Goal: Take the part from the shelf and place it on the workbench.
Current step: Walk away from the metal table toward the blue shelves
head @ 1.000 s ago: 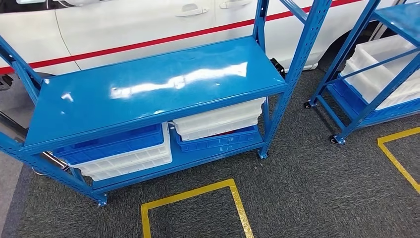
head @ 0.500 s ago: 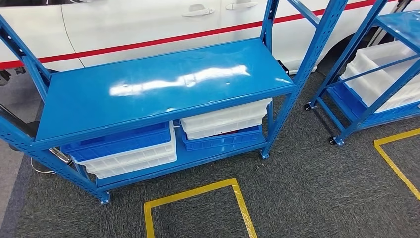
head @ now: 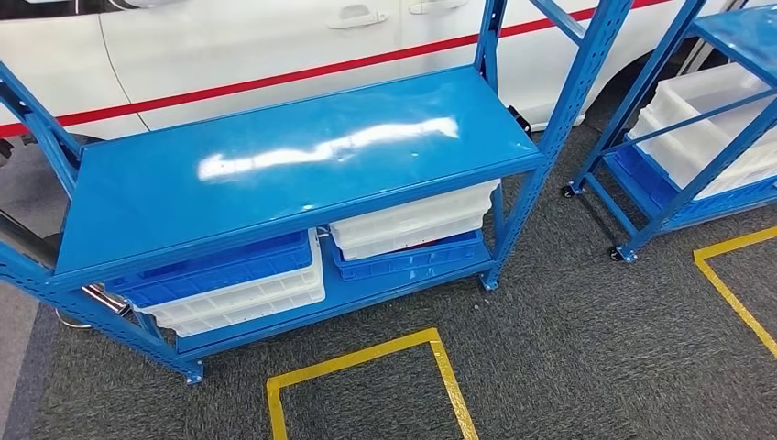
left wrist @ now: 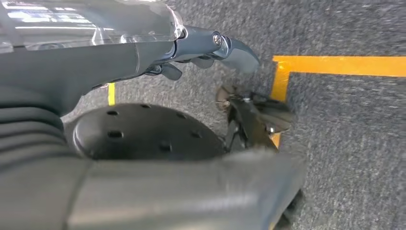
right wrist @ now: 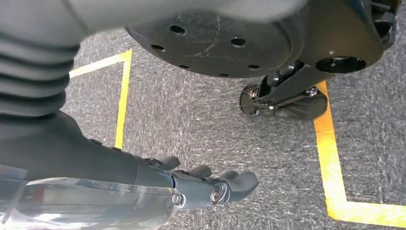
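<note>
Left hand (left wrist: 210, 50) hangs over grey carpet (left wrist: 344, 143), fingers loosely extended, holding nothing. Right hand (right wrist: 210, 187) same: hanging over carpet, fingers slightly apart, released, nothing in it. Yellow tape lines (right wrist: 330, 163) on floor under both hands. Head view: blue shelf (head: 293, 174) ahead, glossy top board bare with light glare. Lower level holds a blue crate (head: 215, 270) on white crates (head: 243, 302) at left, white crates (head: 412, 220) over a blue crate (head: 412, 261) at right. Can't tell where the part is; crate contents hidden. Second blue rack (head: 696, 137) with white bins at right. White car (head: 229, 46) with red stripe behind shelf. Yellow tape square (head: 366, 385) on the floor in front.
</note>
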